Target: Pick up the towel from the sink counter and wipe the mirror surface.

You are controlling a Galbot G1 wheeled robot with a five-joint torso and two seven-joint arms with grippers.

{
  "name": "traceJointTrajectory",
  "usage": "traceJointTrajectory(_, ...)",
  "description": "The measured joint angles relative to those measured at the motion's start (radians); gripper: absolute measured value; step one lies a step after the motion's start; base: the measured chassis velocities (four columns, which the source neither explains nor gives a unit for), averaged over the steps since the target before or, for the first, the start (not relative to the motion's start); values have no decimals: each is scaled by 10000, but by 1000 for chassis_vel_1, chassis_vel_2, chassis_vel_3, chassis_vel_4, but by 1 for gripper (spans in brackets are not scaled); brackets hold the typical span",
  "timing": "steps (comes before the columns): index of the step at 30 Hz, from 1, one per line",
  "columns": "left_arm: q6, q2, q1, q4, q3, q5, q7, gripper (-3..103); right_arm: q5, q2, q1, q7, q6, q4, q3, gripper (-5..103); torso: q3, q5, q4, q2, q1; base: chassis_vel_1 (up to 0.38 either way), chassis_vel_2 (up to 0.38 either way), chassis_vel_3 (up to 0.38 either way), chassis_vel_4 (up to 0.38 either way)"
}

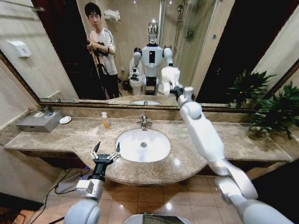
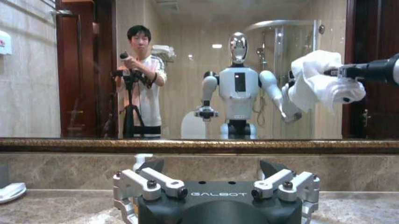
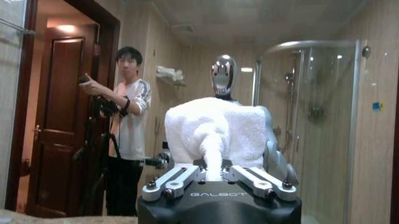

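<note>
My right arm reaches up over the sink counter (image 1: 79, 135), and its gripper (image 1: 174, 89) is shut on the white towel (image 1: 169, 78). The bunched towel is held up against the large mirror (image 1: 210, 46), above the faucet; I cannot tell whether it touches the glass. In the right wrist view the towel (image 3: 215, 128) bulges out above the closed gripper (image 3: 215, 176). The left wrist view shows the towel (image 2: 311, 79) high up at the glass. My left gripper (image 1: 106, 151) hangs open and holding nothing over the counter's front edge, left of the basin (image 1: 142, 145); its fingers (image 2: 153, 183) are spread wide.
A chrome faucet (image 1: 144, 122) stands behind the basin, and a soap bottle (image 1: 106, 120) beside it. A grey box (image 1: 41, 120) and a small dish (image 1: 65, 120) sit at the counter's far left. Potted plants (image 1: 275, 112) stand at the right end.
</note>
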Motion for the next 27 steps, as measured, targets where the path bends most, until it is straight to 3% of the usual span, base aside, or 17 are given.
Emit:
traceJointTrajectory(13, 0, 0, 0, 0, 0, 0, 0, 100, 154, 70, 1979, 180, -376, -143, 248, 9, -2, -4, 2, 1, 0, 0, 0, 0, 0)
traceJointTrajectory(22, 0, -1, 0, 0, 0, 0, -1, 100, -328, 256, 120, -2, -133, -196, 260, 9, 0, 0, 0, 0, 0, 0, 0, 0, 0)
traceJointTrajectory(27, 0, 0, 0, 0, -1, 0, -1, 100, -299, 277, 161, -29, -182, -139, 277, 9, 0, 0, 1, 0, 0, 0, 0, 0, 0)
